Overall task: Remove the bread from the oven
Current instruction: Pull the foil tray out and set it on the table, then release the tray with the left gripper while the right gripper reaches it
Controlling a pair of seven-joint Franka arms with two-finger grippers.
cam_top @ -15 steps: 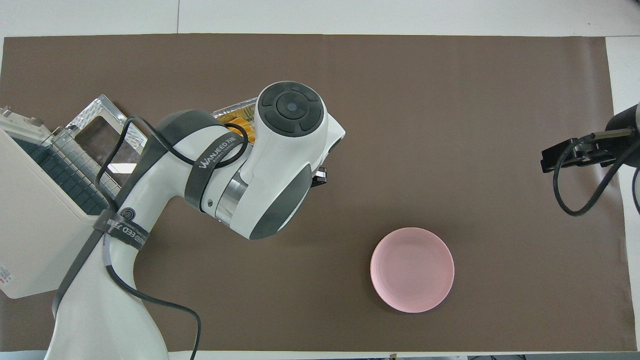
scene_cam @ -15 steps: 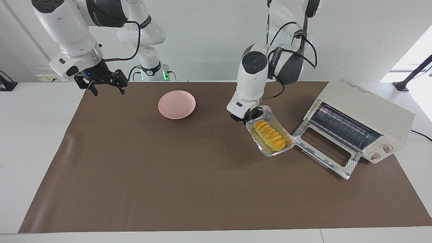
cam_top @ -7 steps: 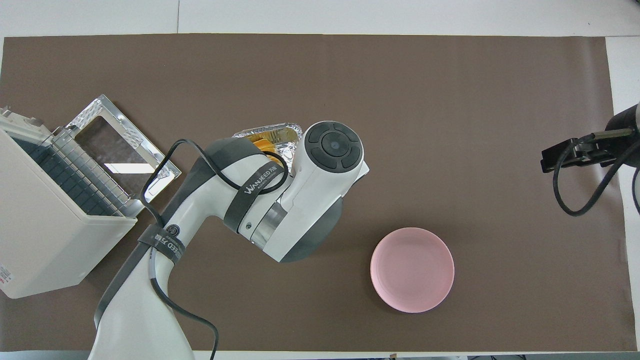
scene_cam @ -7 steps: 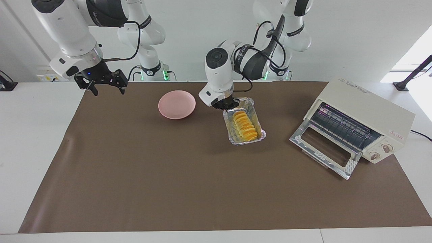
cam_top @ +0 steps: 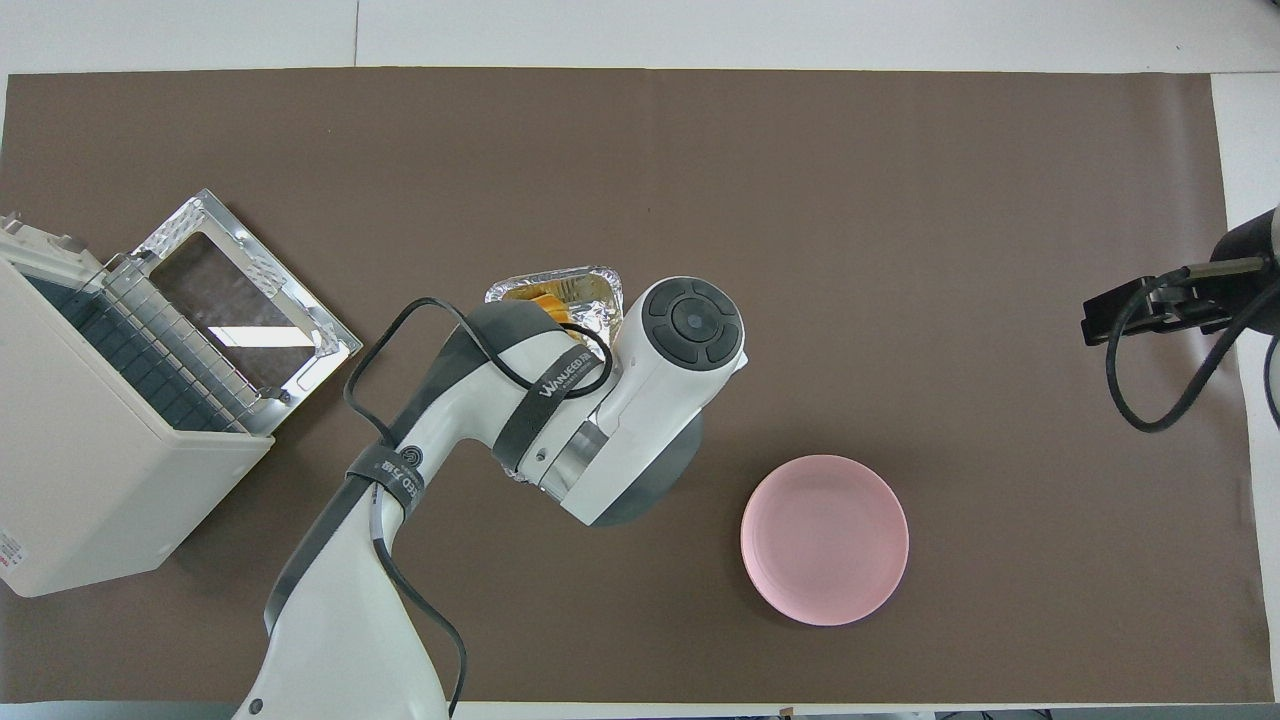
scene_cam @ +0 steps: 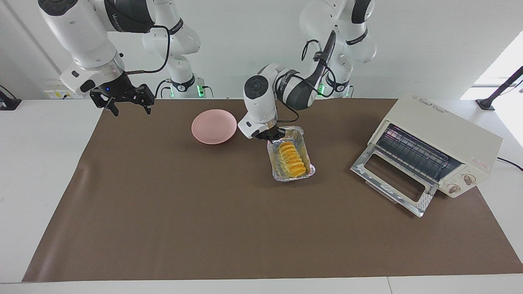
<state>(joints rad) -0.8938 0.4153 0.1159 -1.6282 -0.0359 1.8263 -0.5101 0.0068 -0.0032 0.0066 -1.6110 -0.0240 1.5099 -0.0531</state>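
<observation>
Between plate and oven: bread in tray.
Left gripper clamps tray's 11 o'clock corner; right gripper waits, fingers apart.

The bread is golden-yellow with crosswise ridges, lying in a crinkled silver foil tray. The oven is cream-white, its door framed in shiny silver around dark glass, with a dark wire rack inside. The plate is plain pink. A brown mat covers the white table.
</observation>
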